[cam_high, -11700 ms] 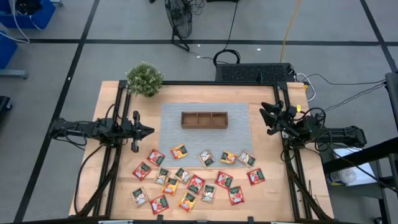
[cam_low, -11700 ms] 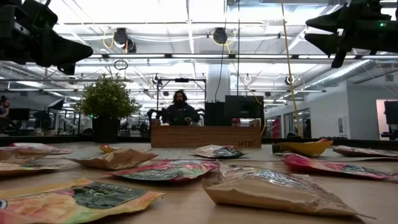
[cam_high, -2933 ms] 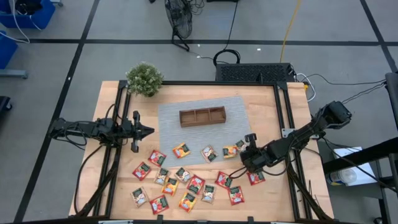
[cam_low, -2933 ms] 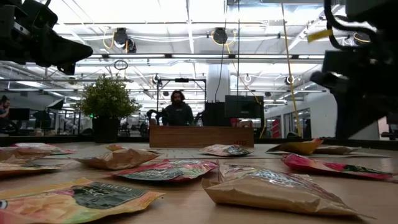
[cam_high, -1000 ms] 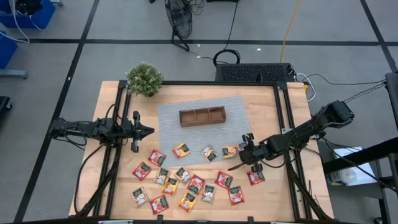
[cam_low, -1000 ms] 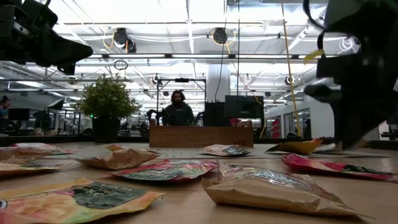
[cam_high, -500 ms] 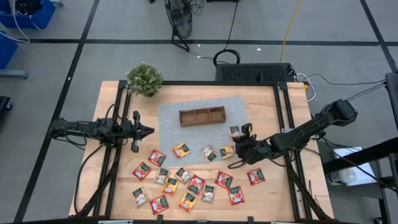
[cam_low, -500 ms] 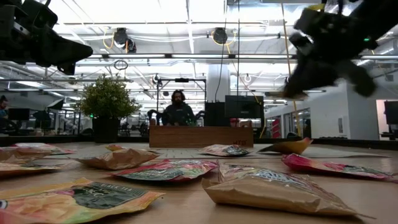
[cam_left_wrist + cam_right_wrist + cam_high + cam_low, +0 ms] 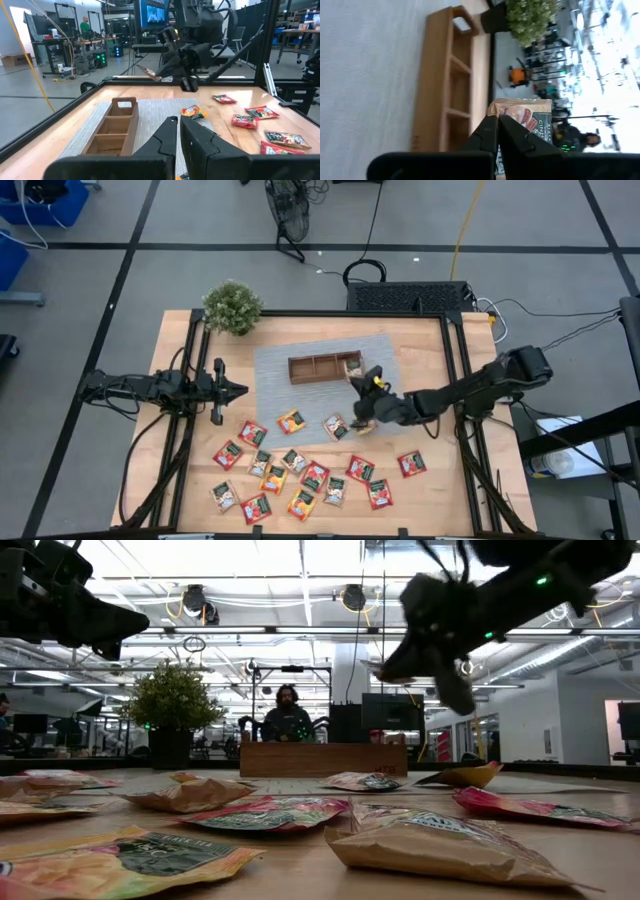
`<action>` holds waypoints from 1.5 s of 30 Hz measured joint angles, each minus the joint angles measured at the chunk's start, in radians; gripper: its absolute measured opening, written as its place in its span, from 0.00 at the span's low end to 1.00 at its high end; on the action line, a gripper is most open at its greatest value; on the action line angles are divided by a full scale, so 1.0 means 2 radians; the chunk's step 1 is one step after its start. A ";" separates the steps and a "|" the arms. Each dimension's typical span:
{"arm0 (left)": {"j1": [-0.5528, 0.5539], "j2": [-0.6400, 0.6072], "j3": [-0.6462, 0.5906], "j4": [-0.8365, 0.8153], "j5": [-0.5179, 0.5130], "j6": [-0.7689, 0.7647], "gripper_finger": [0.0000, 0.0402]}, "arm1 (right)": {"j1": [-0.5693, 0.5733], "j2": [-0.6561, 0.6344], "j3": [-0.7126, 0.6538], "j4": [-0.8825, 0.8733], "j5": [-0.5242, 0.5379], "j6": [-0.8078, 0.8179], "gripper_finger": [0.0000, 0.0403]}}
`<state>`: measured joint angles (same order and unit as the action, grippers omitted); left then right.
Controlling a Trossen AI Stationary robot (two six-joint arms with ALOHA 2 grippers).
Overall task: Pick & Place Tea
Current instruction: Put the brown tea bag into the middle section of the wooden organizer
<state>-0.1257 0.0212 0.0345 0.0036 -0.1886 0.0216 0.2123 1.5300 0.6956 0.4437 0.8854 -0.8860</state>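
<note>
Right gripper (image 9: 360, 373), centre of the high view just right of the brown three-compartment wooden tray (image 9: 325, 367), is clenched on one flat square tea packet (image 9: 520, 116) by its edge; the thin, crinkly wrapper could slip or catch the tray's wall and land outside. Remaining red, green and orange-yellow foil-like packets (image 9: 300, 470) lie scattered at lower centre. Left gripper (image 9: 235, 390) waits at left, nearly closed and empty, over pale wooden table (image 9: 180, 340); ribbed grey mat (image 9: 275, 395) under tray.

the right hand (image 9: 496, 124) hides the held tea packet's (image 9: 522, 114) lower part.
</note>
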 joint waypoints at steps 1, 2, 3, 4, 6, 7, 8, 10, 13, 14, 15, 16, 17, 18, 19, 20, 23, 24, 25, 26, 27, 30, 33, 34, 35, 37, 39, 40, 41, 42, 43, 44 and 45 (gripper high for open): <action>0.000 0.000 0.000 0.000 0.000 0.000 0.08 | -0.006 0.009 0.000 0.021 -0.001 -0.018 0.00; 0.000 0.000 0.000 0.000 0.000 0.000 0.08 | -0.012 0.019 0.000 0.038 -0.002 -0.034 0.00; 0.000 0.000 0.000 0.000 0.000 0.000 0.08 | -0.019 0.028 0.000 0.059 -0.010 -0.048 0.00; 0.000 0.000 0.000 0.000 0.000 0.000 0.08 | -0.024 0.037 0.000 0.080 -0.018 -0.058 0.00; 0.000 0.000 0.000 0.000 0.000 0.000 0.08 | -0.036 0.053 0.000 0.121 -0.038 -0.068 0.00; 0.000 0.000 0.000 0.000 0.000 0.000 0.08 | -0.041 0.061 0.000 0.142 -0.051 -0.071 0.00; 0.000 0.000 0.000 0.000 0.000 0.000 0.08 | -0.046 0.069 0.000 0.159 -0.062 -0.074 0.00; 0.000 0.000 0.000 0.000 0.000 0.000 0.08 | -0.057 0.084 0.000 0.184 -0.085 -0.075 0.00; 0.000 0.000 0.000 0.000 0.000 0.000 0.08 | -0.077 0.106 0.013 0.189 -0.114 -0.058 0.00; 0.000 0.000 0.000 0.000 0.000 0.000 0.08 | -0.084 0.113 0.020 0.187 -0.123 -0.048 0.00; 0.000 0.000 0.000 0.000 0.000 0.000 0.08 | -0.091 0.119 0.027 0.184 -0.133 -0.040 0.00; 0.000 0.000 0.000 0.000 0.000 0.000 0.08 | -0.097 0.127 0.035 0.182 -0.144 -0.033 0.00; 0.000 0.000 0.000 0.000 0.000 0.000 0.08 | -0.103 0.134 0.043 0.182 -0.154 -0.028 0.00; 0.000 0.000 0.000 0.000 0.000 0.000 0.08 | -0.107 0.139 0.051 0.181 -0.162 -0.022 0.00; 0.000 0.000 0.000 0.000 0.000 0.000 0.08 | -0.110 0.144 0.059 0.180 -0.171 -0.017 0.00; 0.000 0.000 0.000 0.000 0.000 0.000 0.08 | -0.114 0.148 0.068 0.179 -0.180 -0.010 0.00; 0.000 0.000 0.000 0.000 0.000 0.000 0.08 | -0.124 0.151 0.089 0.156 -0.208 0.017 0.00; 0.000 0.000 0.000 0.000 0.000 0.000 0.08 | -0.129 0.151 0.093 0.148 -0.222 0.030 0.00; 0.000 0.000 0.000 0.000 0.000 0.000 0.08 | -0.134 0.151 0.096 0.140 -0.235 0.044 0.00; 0.000 0.000 0.000 0.000 0.000 0.000 0.08 | -0.138 0.151 0.097 0.137 -0.244 0.055 0.00; 0.000 0.000 0.000 0.000 0.000 0.000 0.08 | -0.141 0.151 0.097 0.136 -0.247 0.060 0.00; 0.000 0.000 0.000 0.000 0.000 0.000 0.08 | -0.148 0.151 0.097 0.131 -0.247 0.067 0.00; 0.000 0.000 0.000 0.000 0.000 0.000 0.08 | -0.150 0.151 0.097 0.131 -0.246 0.067 0.00; 0.000 0.000 0.000 0.000 0.000 0.000 0.08 | -0.150 0.151 0.097 0.131 -0.247 0.067 0.00; 0.000 0.000 0.000 0.000 0.000 0.000 0.08 | -0.150 0.151 0.097 0.131 -0.247 0.067 0.00; 0.000 0.000 0.000 0.000 0.000 0.000 0.08 | -0.152 0.151 0.097 0.128 -0.249 0.067 0.00; 0.000 0.000 0.000 0.000 0.000 0.000 0.08 | -0.157 0.151 0.097 0.123 -0.249 0.067 0.00; 0.000 0.000 0.000 0.000 0.000 0.000 0.08 | -0.159 0.151 0.097 0.121 -0.251 0.067 0.00; 0.000 0.000 0.000 0.000 0.000 0.000 0.08 | -0.162 0.151 0.097 0.117 -0.260 0.067 0.00; 0.000 0.000 0.000 0.000 0.000 0.000 0.08 | -0.165 0.151 0.097 0.114 -0.273 0.067 0.00; 0.000 0.000 0.000 0.000 0.000 0.000 0.08 | -0.168 0.151 0.097 0.112 -0.288 0.067 0.00; 0.000 0.000 0.000 0.000 0.000 0.000 0.08 | -0.172 0.151 0.097 0.111 -0.301 0.068 0.00; 0.000 0.000 0.000 0.000 0.000 0.000 0.08 | -0.175 0.151 0.097 0.111 -0.311 0.070 0.00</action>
<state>-0.1258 0.0212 0.0345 0.0032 -0.1886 0.0216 -0.1375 1.8317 0.8890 0.6663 0.2639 -0.7468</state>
